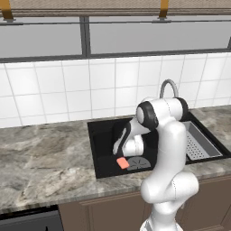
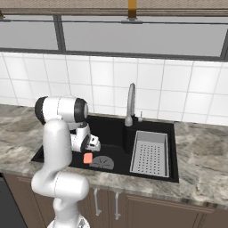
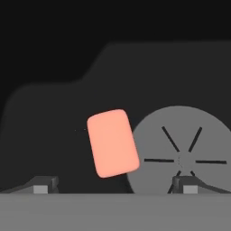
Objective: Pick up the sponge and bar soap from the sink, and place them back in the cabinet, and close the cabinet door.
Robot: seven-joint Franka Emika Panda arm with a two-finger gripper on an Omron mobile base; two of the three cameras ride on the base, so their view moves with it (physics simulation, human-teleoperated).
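The bar soap (image 3: 112, 143) lies flat on the black floor of the sink (image 1: 101, 135), just beside the round grey drain (image 3: 180, 149), its edge close to or slightly over the drain's rim; in the left base view it shows as a small pink block (image 1: 122, 163) near the front wall of the basin, below the arm's wrist.

The end effector (image 3: 115, 186) hangs over it inside the basin; its two fingertips (image 3: 45, 185) stand wide apart at the bottom of the hand view, one on either side of the soap and with nothing between them, so it is spread and empty.

The soap looks small, rigid and smooth, with rounded corners; I judge it light but slippery, likely to squirt out of a hard pinch or a pinch set near a corner. It sits a little skewed to the line between the fingers; the safer hold would be across its narrow width, on the two long flat sides and near the middle of its length, after a slight turn of the wrist to square up with them. Lying flat, it leaves little side height to catch; the fingers would need to reach almost to the sink floor.

A chrome faucet (image 2: 130, 104) and a perforated grey tray (image 2: 150, 153) stand to the right, well apart from the soap.
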